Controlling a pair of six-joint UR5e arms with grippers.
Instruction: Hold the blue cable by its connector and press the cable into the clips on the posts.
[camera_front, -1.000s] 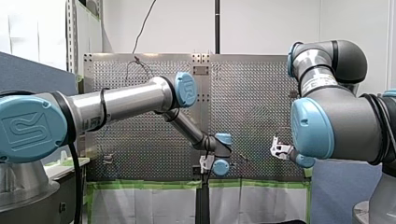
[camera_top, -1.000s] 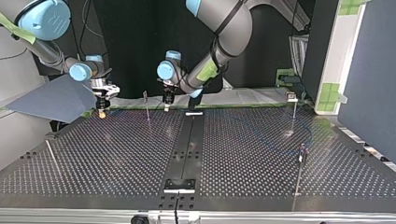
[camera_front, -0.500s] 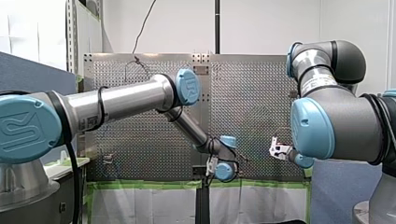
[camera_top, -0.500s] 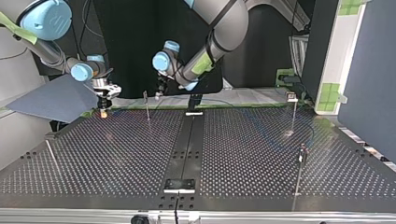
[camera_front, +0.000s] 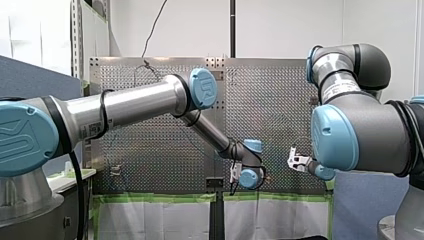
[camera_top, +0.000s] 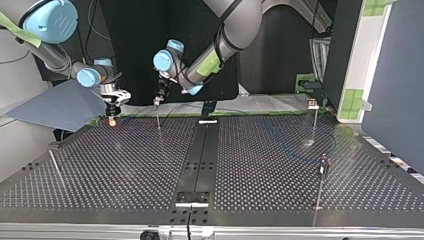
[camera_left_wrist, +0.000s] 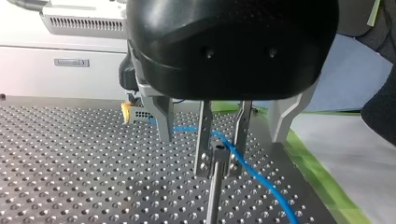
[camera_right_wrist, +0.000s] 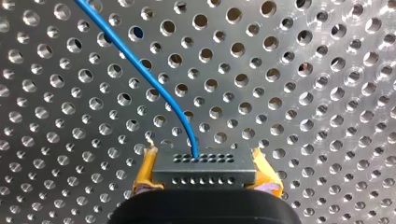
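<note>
1. Blue cable (camera_right_wrist: 140, 70): one end enters the upper face of the connector (camera_right_wrist: 203, 170), a small dark block with rows of holes.
2. My right pincer (camera_right_wrist: 204, 162) is closed on the connector. Its yellow pads (camera_right_wrist: 144, 175) press against two opposite sides of the block, and the cable leaves on the side facing away from the pincer.
3. In the right wrist view the cable rises from the connector in a short bend. It then runs as one long gentle curve, slanting away from the pincer over the perforated surface (camera_right_wrist: 303, 93).
4. In the left wrist view the cable comes from the right pincer, seen beyond the fingers. It passes through the gap of my left pincer (camera_left_wrist: 218, 170) and slopes down to the surface on the near side.
5. The left pincer's metal fingers (camera_left_wrist: 203, 135) stand apart, one on each side of the top of a thin upright post (camera_left_wrist: 212, 196).
   - The cable crosses that top between them, close to one finger.
   - The fingers are not pinched on the cable.
   - I cannot tell whether the cable sits inside the clip, or whether the fingers touch the post.
6. In the top view both pincers are at the surface's far edge.
   - The right one is at the view's left, its yellow tip just above the surface.
   - The left one is beside it toward the middle, directly over the post.
7. Two further posts (camera_top: 314, 120) stand upright at that view's right, well apart from both pincers.
</note>
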